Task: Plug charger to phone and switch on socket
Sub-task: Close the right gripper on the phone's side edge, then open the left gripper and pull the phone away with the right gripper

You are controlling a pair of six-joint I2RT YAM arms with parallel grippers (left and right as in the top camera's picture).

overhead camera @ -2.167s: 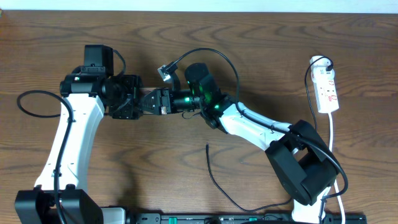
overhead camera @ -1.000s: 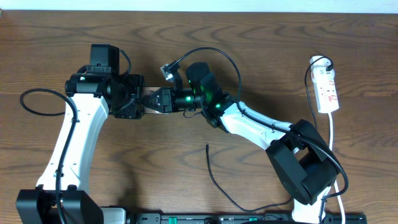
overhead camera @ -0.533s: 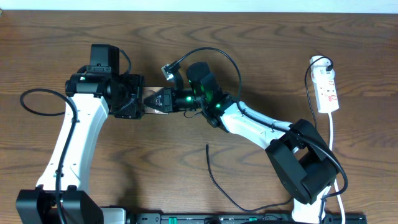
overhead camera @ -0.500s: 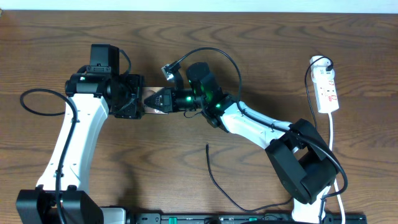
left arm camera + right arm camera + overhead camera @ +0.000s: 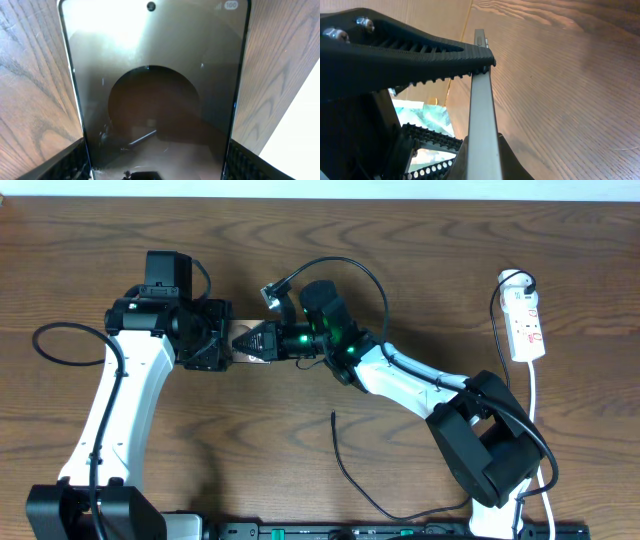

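The phone (image 5: 241, 339) hangs above the table between both arms. In the left wrist view its dark screen (image 5: 160, 90) fills the frame, and my left gripper (image 5: 157, 170) has a finger (image 5: 75, 162) against each long edge. In the right wrist view the phone shows edge-on as a grey strip (image 5: 481, 120), and my right gripper (image 5: 490, 100) is shut across its faces near one end. Seen from overhead, the left gripper (image 5: 226, 343) and the right gripper (image 5: 260, 340) meet nose to nose. The charger (image 5: 340, 462) lies loose on the table, held by neither gripper. The socket (image 5: 526, 320) lies at the far right.
The socket's white cord (image 5: 535, 405) runs down the right side, past the right arm's base (image 5: 490, 450). A black cable (image 5: 55, 345) loops beside the left arm. The wooden table (image 5: 250, 440) stretches below the two grippers.
My right gripper has shut onto the phone's end over the last second. Both arms and the phone have stayed in place, and the left fingers still flank the phone.
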